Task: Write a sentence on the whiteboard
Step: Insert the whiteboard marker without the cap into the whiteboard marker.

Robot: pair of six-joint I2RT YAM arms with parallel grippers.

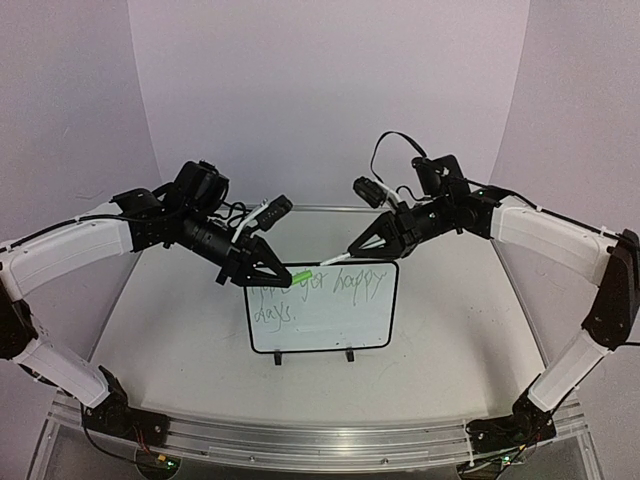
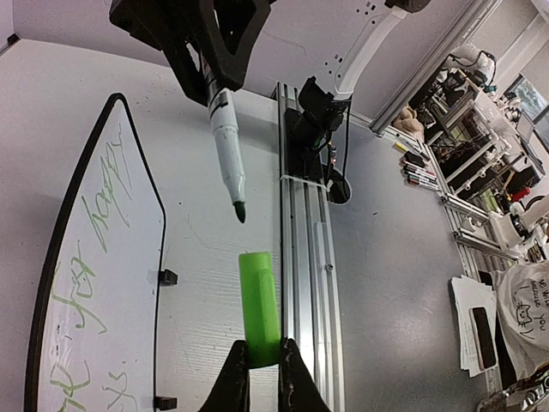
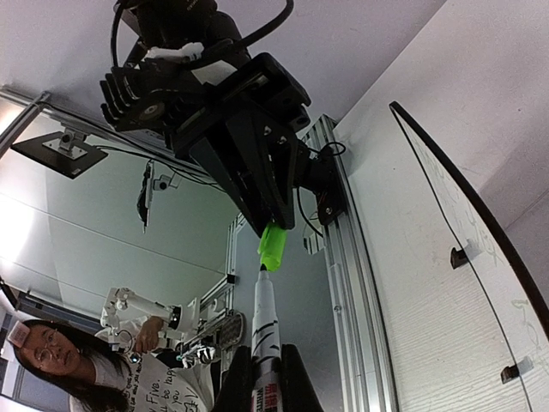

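Left gripper (image 2: 263,350) pinches cap (image 2: 257,292), right gripper (image 3: 266,367) pinches marker (image 3: 265,313), both over the far edge of whiteboard (image 1: 335,322), its length along near desk edge

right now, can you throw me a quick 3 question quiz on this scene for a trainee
1. True or false: the green cap is already pushed onto the marker.
2. Which gripper holds the marker? A) left B) right C) neither
3. Fill in: the sentence on the whiteboard is written in ___ ink.

Key
1. False: the cap and the marker tip face each other with a gap between them.
2. B: the right gripper grips the marker, and the left gripper grips the cap.
3. Green.
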